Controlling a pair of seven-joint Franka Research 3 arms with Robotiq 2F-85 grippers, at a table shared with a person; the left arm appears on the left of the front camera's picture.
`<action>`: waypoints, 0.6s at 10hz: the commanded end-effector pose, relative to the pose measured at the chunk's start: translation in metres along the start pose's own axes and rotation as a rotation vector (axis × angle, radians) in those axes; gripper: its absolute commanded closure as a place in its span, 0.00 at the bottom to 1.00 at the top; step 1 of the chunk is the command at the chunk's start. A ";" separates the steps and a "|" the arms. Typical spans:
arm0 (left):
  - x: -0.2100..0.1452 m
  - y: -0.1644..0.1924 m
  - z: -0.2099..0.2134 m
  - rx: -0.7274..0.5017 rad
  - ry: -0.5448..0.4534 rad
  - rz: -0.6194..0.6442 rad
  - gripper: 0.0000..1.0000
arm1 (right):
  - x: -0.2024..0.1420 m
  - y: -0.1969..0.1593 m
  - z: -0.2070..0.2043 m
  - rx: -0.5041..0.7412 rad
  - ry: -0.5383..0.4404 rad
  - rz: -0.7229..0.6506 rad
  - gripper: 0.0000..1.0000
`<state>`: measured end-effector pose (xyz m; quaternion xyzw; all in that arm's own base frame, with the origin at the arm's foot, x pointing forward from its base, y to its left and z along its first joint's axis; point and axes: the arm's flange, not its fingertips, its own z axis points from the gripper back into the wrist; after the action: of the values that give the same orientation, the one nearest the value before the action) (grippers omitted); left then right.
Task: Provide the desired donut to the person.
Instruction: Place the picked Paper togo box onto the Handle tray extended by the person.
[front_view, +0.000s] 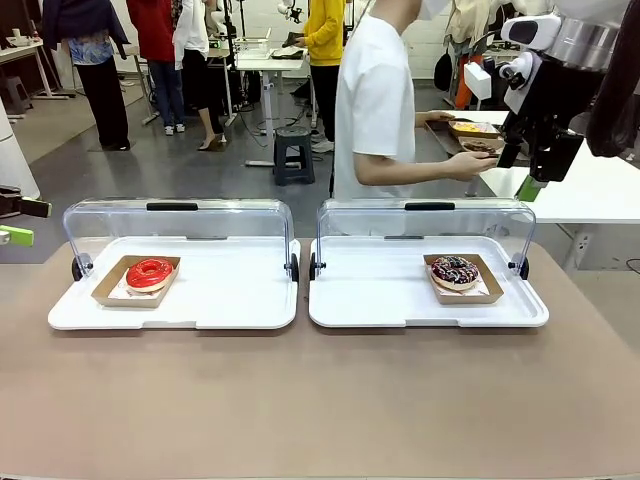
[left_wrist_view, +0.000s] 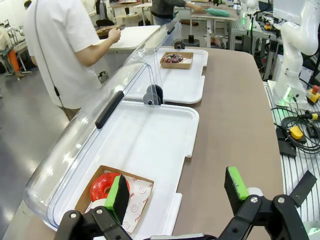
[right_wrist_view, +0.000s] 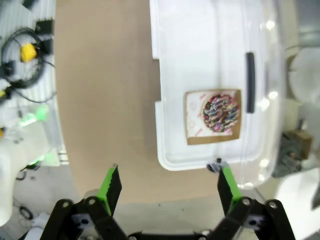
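There are two donuts, and nothing shows yet which one the person (front_view: 375, 100) wants. The red donut (front_view: 150, 273) sits in a small brown paper tray at the left of the front picture, inside the left white tray (front_view: 230, 300). The sprinkled chocolate donut (front_view: 455, 271) sits in its own paper tray at the right, inside the right white tray (front_view: 380, 300). Each white tray has a clear lid (front_view: 180, 225) tipped up at the back, probably so a gripper can reach in from above. The person stands at the top middle, turned away toward a side table, so no pointing hand can be seen. The right gripper (right_wrist_view: 167, 185) hangs high over the table with its jaws spread wide and nothing between them; the sprinkled donut lies below it in the right wrist picture, which is a bit blurry. The left gripper (left_wrist_view: 177, 192) is also spread wide and empty, high over the table, with the red donut at the bottom of the left wrist picture. One green pad (left_wrist_view: 118, 196) covers part of the red donut there.
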<state>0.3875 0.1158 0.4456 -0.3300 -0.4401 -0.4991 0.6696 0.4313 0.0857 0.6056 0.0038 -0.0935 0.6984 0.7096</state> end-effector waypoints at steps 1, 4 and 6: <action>0.000 -0.001 0.001 0.001 -0.016 -0.006 0.00 | -0.055 -0.013 0.010 0.003 -0.216 0.012 0.00; 0.000 -0.001 0.001 0.001 -0.016 -0.006 0.00 | -0.151 -0.007 -0.004 -0.032 -0.596 -0.076 0.00; 0.000 -0.001 0.001 0.001 -0.016 -0.006 0.00 | -0.201 0.003 -0.023 -0.154 -0.784 -0.123 0.00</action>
<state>0.3874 0.1161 0.4456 -0.3298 -0.4401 -0.4988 0.6698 0.4300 -0.1080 0.5723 0.2019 -0.3673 0.5988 0.6825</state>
